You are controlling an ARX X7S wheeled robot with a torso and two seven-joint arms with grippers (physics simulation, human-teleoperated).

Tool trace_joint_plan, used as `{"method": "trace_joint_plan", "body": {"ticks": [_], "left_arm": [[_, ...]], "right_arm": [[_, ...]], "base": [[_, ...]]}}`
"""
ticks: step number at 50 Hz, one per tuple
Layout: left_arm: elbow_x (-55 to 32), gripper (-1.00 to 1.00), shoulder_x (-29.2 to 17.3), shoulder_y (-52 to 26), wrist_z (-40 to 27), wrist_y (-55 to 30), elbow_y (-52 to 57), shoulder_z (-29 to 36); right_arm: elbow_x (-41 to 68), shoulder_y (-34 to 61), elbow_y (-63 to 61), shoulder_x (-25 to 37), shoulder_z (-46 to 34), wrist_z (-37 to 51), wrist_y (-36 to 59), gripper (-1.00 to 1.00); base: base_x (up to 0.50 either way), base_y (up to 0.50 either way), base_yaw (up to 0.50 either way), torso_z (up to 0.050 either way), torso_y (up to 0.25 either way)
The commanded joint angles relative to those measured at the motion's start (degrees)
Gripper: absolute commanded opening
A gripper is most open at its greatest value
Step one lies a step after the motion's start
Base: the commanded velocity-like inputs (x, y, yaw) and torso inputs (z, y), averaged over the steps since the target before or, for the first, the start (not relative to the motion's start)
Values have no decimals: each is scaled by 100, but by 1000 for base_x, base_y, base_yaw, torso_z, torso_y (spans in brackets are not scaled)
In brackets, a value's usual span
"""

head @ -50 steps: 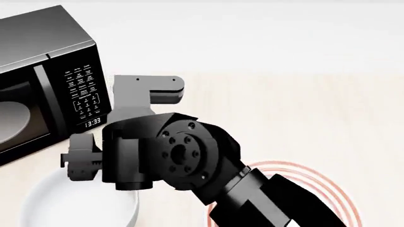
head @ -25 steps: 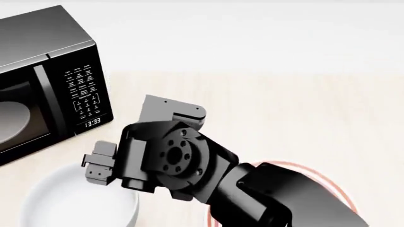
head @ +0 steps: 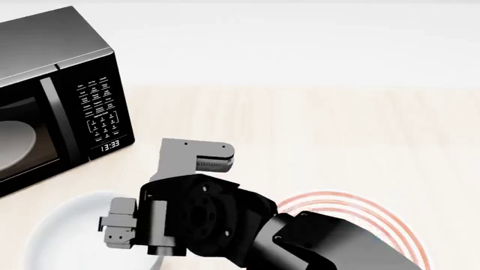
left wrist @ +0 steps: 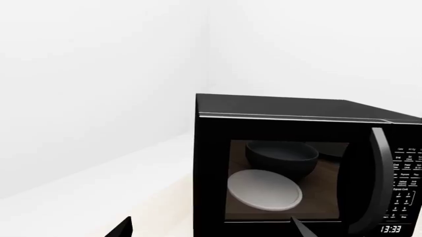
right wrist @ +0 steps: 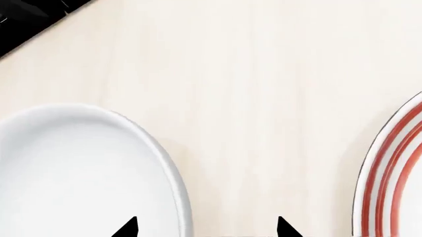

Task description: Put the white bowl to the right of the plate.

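Down at the near left of the wooden table, the white bowl sits upright with its rim partly cut off by the head view's lower edge and partly covered by the black arm. The plate, with its thin red-orange rings, lies to the bowl's right, so the bowl is on the plate's left side, with a strip of bare tabletop between them; the two do not touch. In the right wrist view the bowl and the plate flank that bare strip, and the right gripper shows two dark fingertips set apart, one over the bowl's rim and inner wall, the other over the bare wood, clamping nothing. From the head, that gripper hangs at the bowl's right edge, its wrist and forearm stretching back over the plate. Behind the bowl, at the far left, stands the black microwave, its display reading 13:33. The left gripper shows only two dark tips, spread wide apart, facing the microwave door, through which a pale plate and a dark bowl show.
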Motion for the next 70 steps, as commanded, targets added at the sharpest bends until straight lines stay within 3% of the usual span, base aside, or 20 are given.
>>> {"method": "trace_joint_plan", "body": {"ticks": [1, 70], "left_arm": [[-33, 100, -17, 28, -15, 19, 23, 7], [-191, 100, -126, 117, -117, 120, 49, 66]], "right_arm": [[-278, -195, -104, -1, -30, -218, 58, 100], [-663, -711, -232, -1, -14, -748, 146, 100]], "base": [[0, 0, 0, 0, 0], [0, 0, 0, 0, 0]]}}
